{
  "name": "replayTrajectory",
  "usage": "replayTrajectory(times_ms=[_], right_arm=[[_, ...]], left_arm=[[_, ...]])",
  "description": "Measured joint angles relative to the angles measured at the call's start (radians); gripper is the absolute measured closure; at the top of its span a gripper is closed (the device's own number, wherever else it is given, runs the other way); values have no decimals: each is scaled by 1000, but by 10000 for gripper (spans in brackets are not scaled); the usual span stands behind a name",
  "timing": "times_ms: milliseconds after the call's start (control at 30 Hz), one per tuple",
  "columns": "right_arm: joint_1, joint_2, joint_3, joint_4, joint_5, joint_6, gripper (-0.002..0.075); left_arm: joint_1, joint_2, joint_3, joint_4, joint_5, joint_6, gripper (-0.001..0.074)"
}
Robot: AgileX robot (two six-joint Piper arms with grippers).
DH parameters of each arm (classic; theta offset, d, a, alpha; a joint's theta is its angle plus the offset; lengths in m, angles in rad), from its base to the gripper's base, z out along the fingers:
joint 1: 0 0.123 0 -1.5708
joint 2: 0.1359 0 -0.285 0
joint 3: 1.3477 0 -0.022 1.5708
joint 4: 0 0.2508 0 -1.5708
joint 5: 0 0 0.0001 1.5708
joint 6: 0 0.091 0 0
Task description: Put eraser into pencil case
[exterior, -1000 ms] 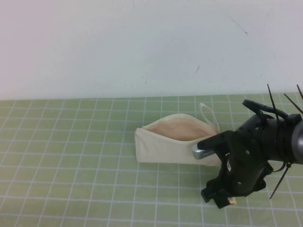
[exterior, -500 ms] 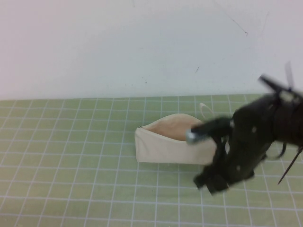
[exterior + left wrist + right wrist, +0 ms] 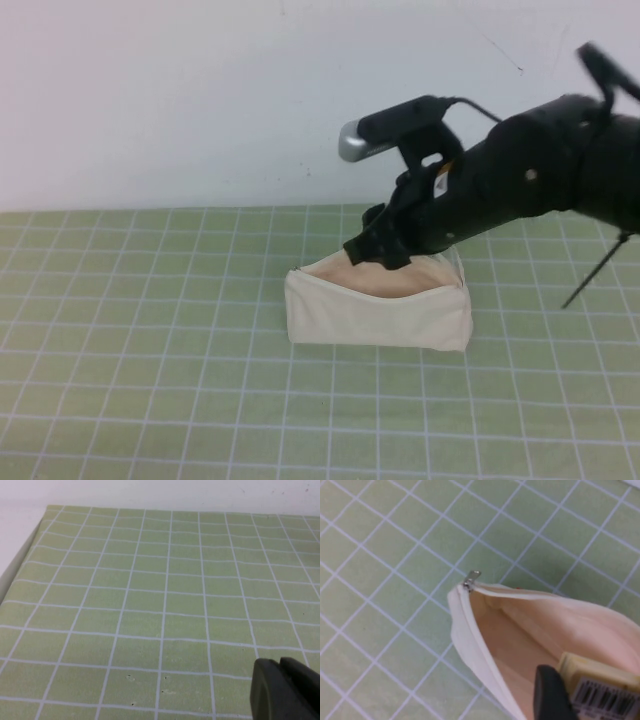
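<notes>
The right gripper (image 3: 372, 250) pinches the eraser (image 3: 600, 682) just above the open pencil case (image 3: 375, 315) on the green mat (image 3: 150, 350); this looks like the drop step; next it should dip in and let go; the left gripper (image 3: 286, 690) sits parked, jaws pressed together.

My table (image 3: 150, 400), a green mat ruled with a white grid, carries the cream pencil case (image 3: 375, 318), which stands on it with its mouth open upward, near the back edge by the wall.
</notes>
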Motion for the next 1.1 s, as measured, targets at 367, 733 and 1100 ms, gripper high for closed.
replayTrajectory(times_ms=[367,733,1100], right_arm=[[0,70,-10,0,-51,-2,281],[0,-186,28,-35,56,-4,683],[0,-686,413,-35,5,-69,725]], left_arm=[[0,0,0,0,0,0,738],[0,0,0,0,0,0,738],[0,0,0,0,0,0,738]])
